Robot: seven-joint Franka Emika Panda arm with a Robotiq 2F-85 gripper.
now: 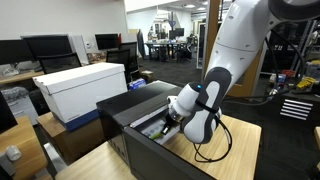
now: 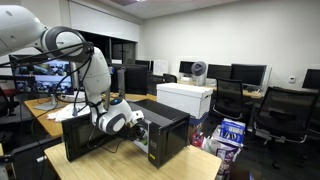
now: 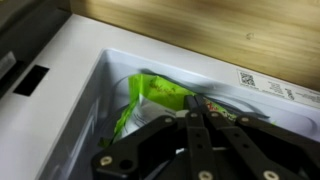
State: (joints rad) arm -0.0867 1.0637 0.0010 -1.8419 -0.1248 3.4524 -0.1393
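Pincer closed beside one green bag, inside one black box

No word or number can be read for certain. In the wrist view a white label on the bin's white rim, at the far right, carries a small square code and lines of fine print, too blurred to make out. In an exterior view the coloured packs on the floor at right show printing, also too small to read.
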